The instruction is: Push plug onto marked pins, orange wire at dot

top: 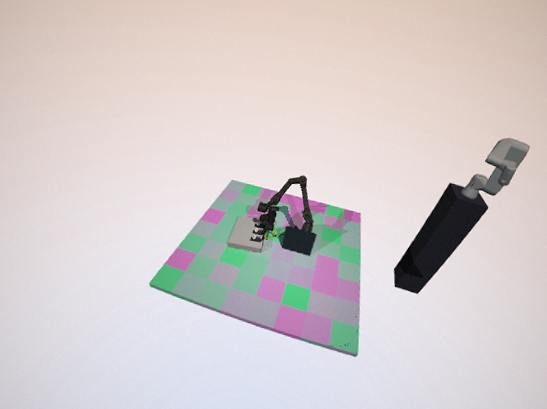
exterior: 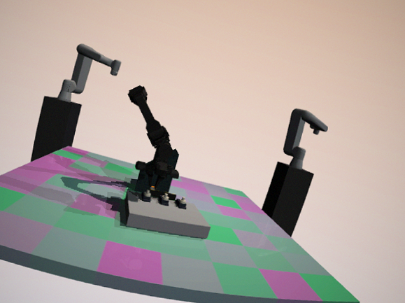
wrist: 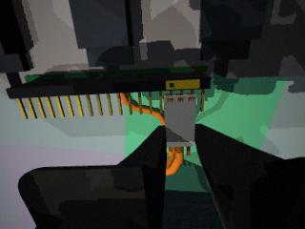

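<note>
My gripper (wrist: 179,131) is shut on the grey plug (wrist: 180,114), gripping its rear part beside the near edge of the holder (top: 241,237) (exterior: 168,217). The plug looks nearly square to the row of metal pins (wrist: 100,105). Its front end, with three small openings, overlaps the pins below the yellow band (wrist: 188,84); short pin roots show between them. The band's dark dot (wrist: 172,85) is at its left end. One pin (wrist: 202,100) shows right of the plug. How far the pins are inside is hidden. Orange wire (wrist: 177,164) leaves the plug's rear.
Three dark blocks with pale knobs stand on the holder, the middle one (exterior: 164,199) included. A loop of orange lead (wrist: 143,109) crosses below the pins left of the plug. Grey arms on black pedestals (top: 441,240) (exterior: 55,127) stand beyond the chequered table (top: 250,305) (exterior: 132,262).
</note>
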Robot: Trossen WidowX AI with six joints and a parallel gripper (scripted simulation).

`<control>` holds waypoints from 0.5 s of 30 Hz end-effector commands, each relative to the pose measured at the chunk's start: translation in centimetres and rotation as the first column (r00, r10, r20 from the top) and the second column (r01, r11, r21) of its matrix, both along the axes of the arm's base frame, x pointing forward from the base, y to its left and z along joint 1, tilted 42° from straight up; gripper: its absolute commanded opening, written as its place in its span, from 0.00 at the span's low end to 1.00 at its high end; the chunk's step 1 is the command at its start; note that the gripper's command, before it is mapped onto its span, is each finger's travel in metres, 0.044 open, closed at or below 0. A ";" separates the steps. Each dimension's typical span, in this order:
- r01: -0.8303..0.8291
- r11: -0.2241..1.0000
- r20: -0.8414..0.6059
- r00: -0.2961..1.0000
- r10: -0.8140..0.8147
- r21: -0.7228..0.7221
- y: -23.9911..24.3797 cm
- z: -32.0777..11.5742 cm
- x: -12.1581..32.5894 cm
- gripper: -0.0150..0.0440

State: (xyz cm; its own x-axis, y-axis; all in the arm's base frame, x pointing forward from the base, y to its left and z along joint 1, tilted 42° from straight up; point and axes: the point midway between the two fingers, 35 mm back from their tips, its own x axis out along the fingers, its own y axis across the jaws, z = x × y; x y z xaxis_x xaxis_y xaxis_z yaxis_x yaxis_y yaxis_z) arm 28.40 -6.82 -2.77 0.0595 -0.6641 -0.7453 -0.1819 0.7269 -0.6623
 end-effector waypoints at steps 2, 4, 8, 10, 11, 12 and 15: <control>0.001 1.000 0.006 1.000 -0.001 0.005 0.2 0.0 0.5 0.25; 0.001 1.000 0.006 1.000 -0.001 0.005 0.2 0.0 0.6 0.25; 0.001 1.000 0.006 1.000 -0.001 0.005 0.2 0.0 0.7 0.30; 0.001 1.000 0.006 1.000 -0.001 0.004 -0.1 0.0 0.4 0.39; 0.001 1.000 0.006 1.000 -0.001 0.004 -0.1 0.0 0.4 0.43; 0.001 1.000 0.006 1.000 -0.001 0.004 -0.1 0.0 0.4 0.48; 0.001 1.000 0.006 1.000 -0.001 0.004 -0.1 0.0 0.4 0.61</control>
State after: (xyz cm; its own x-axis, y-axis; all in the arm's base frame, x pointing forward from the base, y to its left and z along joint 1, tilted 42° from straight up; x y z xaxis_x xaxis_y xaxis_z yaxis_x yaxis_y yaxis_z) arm 28.86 -6.87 -2.78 0.0641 -0.6614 -0.7473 -0.1739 0.7300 -0.6609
